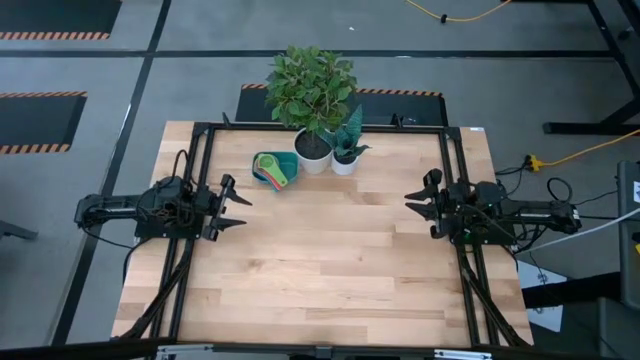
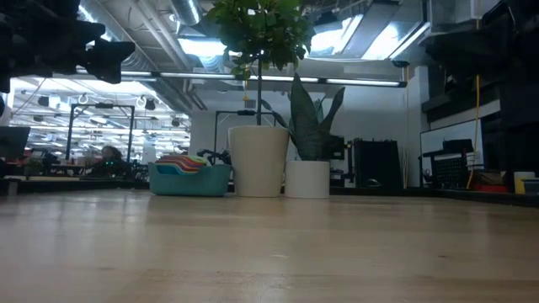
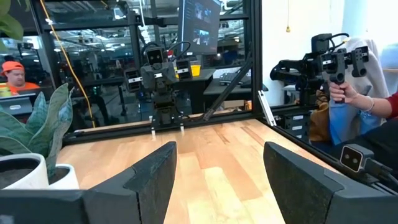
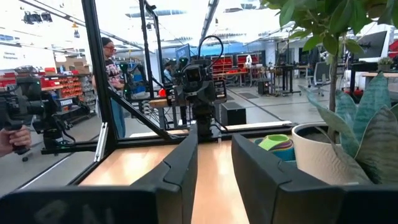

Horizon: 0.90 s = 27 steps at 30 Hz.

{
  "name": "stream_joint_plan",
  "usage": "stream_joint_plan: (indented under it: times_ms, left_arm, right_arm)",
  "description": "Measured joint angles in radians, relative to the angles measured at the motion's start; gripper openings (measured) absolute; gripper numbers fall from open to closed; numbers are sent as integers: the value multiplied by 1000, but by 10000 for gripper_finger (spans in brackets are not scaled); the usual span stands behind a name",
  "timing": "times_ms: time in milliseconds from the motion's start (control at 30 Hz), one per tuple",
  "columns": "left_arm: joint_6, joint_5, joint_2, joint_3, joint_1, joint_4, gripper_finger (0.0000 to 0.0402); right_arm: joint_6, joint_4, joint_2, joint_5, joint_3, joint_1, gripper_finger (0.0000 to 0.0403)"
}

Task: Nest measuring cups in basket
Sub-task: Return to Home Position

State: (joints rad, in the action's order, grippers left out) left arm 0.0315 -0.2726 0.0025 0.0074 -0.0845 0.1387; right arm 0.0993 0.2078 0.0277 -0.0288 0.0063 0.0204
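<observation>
The teal basket [image 1: 273, 171] sits near the table's far edge, left of the white plant pots, with the measuring cups [image 1: 268, 168] stacked one in another inside it. In the low view the basket [image 2: 190, 179] shows coloured cup rims [image 2: 183, 159] above its wall. The right wrist view shows the cups [image 4: 277, 144] beside a pot. My left gripper [image 1: 236, 207] hovers open at the table's left side, my right gripper [image 1: 418, 208] open at the right side. Neither touches anything.
Two white pots stand right of the basket: a large one [image 1: 313, 152] with a leafy plant and a small one [image 1: 344, 160] with a snake plant. A black frame [image 1: 320, 127] rims the table. Bare wood [image 1: 330, 250] lies between the arms. People stand beyond the table.
</observation>
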Motion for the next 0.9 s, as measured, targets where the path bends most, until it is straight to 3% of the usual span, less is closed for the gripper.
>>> stream_joint_plan:
  times_ms: [900]
  left_arm:
    - [-1,-1,0,0,0,-27,235]
  right_arm:
    - [-56,-182,0,0,1,0,104]
